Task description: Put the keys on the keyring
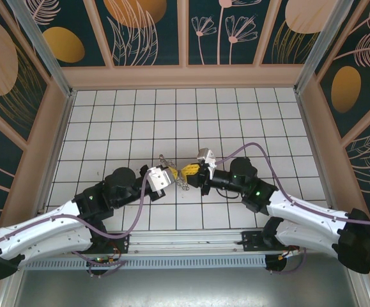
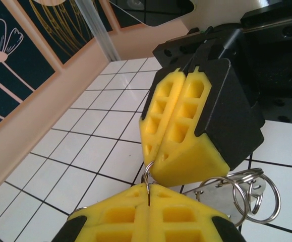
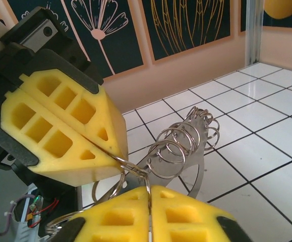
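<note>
My two grippers meet tip to tip well above the tiled floor. A thin metal keyring [image 2: 147,176] runs between them. The left gripper [image 2: 148,190] is shut on its lower wire, and the right gripper [image 2: 152,162] pinches it from the side. In the right wrist view the right gripper [image 3: 149,195] is shut on the keyring [image 3: 135,169], whose other side goes into the left gripper [image 3: 116,154]. From the top view the left gripper [image 1: 170,174] and right gripper [image 1: 190,170] face each other mid-floor. The keys are out of view.
A flat metal plate [image 3: 193,174] hangs off the held ring, carrying several loose split rings [image 3: 186,138]; it also shows as plate [image 2: 221,194] to the right of my left fingers. Walls [image 1: 185,77] enclose the tiled floor [image 1: 185,115].
</note>
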You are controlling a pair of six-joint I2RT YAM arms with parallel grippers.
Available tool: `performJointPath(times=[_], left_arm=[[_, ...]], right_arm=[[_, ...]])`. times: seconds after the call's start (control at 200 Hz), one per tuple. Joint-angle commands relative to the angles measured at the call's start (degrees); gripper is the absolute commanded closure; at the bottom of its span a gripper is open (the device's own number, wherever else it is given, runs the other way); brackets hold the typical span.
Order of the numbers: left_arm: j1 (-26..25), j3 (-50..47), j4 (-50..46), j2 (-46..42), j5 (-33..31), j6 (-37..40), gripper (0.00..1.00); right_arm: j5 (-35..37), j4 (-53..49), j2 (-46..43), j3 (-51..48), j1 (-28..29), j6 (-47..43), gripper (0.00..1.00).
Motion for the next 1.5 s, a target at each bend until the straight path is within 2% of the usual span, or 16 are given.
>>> performJointPath(times=[0.0,0.13,0.35,0.696,0.841,1.026,1.171,1.491], left_arm=[[-0.9,-0.6,3.3,-1.1,4.1,-0.4,1.0],[-0.8,-0.7,3.4,-1.8,4.9,-0.6,1.0],[-0.8,-0.9,3.3,-2.2,5.3,-0.7,1.0],[-0.8,-0.9,3.5,-2.7,5.6,-0.5,1.0],[-0.8,-0.2,2.8,-1.1,7.0,-0.6,1.0],[-0.8,0.5,2.4,-0.2,9.0,-1.3,1.0],[-0.8,0.4,2.5,-0.3,9.5,-1.4,1.0],[-0.8,0.3,3.2,-0.1,11.0,-1.8,1.0]], right_arm=[[1.5,-0.4,-0.8,0.5,0.1,-2.2,0.85],[2.0,-0.2,-0.8,0.4,0.3,-2.2,0.74],[3.6,-0.8,-2.5,-0.4,0.3,-2.8,0.63],[1.2,1.6,-11.7,-4.7,1.2,-6.5,0.57],[-0.5,2.7,-9.5,-3.6,1.5,-7.7,0.6],[-3.2,1.9,-6.9,-2.0,1.8,-11.2,0.7],[-5.6,0.9,-7.0,-2.1,1.9,-12.4,0.72],[-4.5,0.7,-4.8,-1.0,1.8,-13.5,0.88]])
